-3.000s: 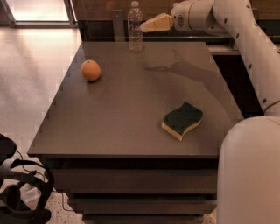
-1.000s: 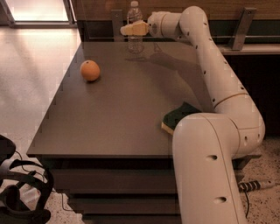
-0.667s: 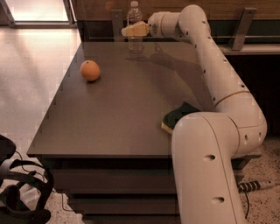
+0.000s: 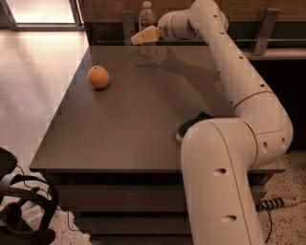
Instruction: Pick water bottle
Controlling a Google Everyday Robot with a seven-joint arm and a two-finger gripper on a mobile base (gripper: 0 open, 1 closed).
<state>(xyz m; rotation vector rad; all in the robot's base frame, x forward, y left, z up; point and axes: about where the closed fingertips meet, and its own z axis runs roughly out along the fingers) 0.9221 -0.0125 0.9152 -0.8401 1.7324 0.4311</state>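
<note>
The water bottle [image 4: 147,14] is clear with a white cap. It stands upright at the far edge of the dark table [image 4: 124,124]. My gripper [image 4: 143,36] is at the bottle's mid-height and overlaps its body from the right, covering part of it. The bottle's base rests on the table. My white arm [image 4: 239,91] reaches from the lower right across the table's right side to the far edge.
An orange fruit [image 4: 98,77] lies on the left of the table. A green and yellow sponge [image 4: 188,128] is partly hidden behind my arm at the right. A dark counter and rail run behind the table. Black gear [image 4: 21,206] sits on the floor lower left.
Three seconds ago my gripper was to the right of the bottle. It has moved left and now overlaps the bottle. Over the last second it has hardly moved. The bottle stays in place.
</note>
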